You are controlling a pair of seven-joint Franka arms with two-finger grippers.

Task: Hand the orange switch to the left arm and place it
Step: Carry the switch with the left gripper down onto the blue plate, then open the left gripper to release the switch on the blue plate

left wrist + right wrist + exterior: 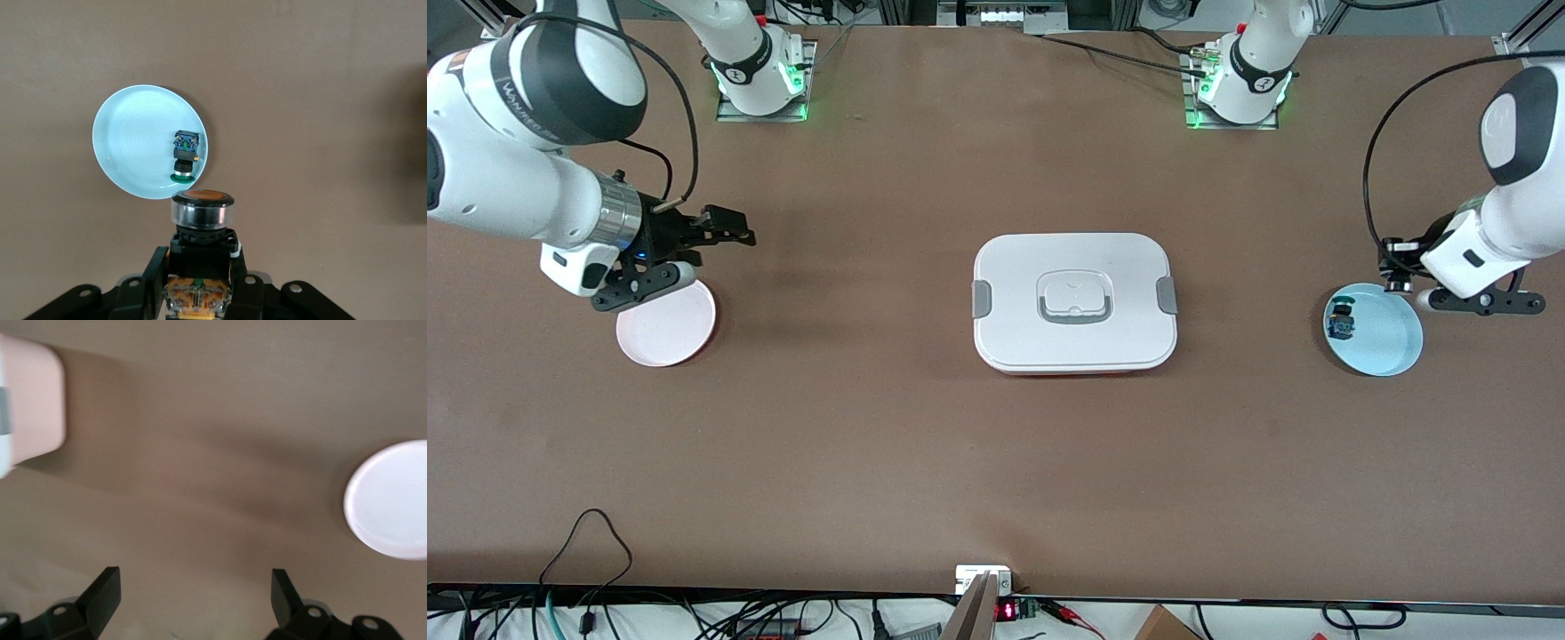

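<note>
The large white lidded box (1075,302) sits mid-bench. The left gripper (200,283), above the pale blue plate (1392,351), pinches the orange-capped black switch (201,230); next, setting it down on that plate (judging). The right gripper (193,593), spread, moves near the pink plate (667,324).
</note>
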